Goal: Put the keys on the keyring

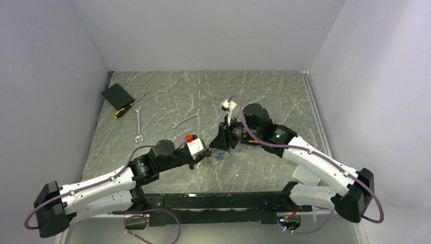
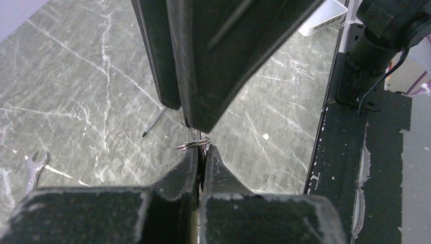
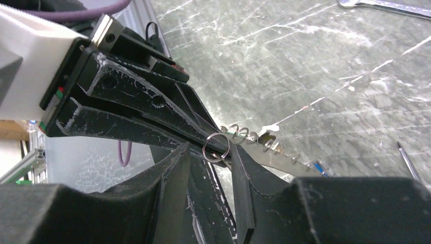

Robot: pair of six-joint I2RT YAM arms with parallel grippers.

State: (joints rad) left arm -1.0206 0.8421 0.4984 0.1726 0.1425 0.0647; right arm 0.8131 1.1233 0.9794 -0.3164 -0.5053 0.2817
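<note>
- Right gripper (image 3: 211, 155) filled the bottom edge, its two dark fingers (image 3: 173, 188) standing apart.
- Left gripper (image 3: 217, 142) poked in from the upper left with its black fingers pressed together.
- A small silver ring (image 3: 204, 148) sat right at its tip, looked pinched there, just above the gap in the right fingers.
- A few more wire loops (image 3: 238, 131) sat just behind it.
- A flat key (image 3: 269, 156) ran off to the right, with a bit of blue at the far end.
- Wrench (image 3: 386, 5) lay up top on the marbled table (image 3: 330, 76), screwdriver tip (image 3: 406, 160) at the right.
</note>
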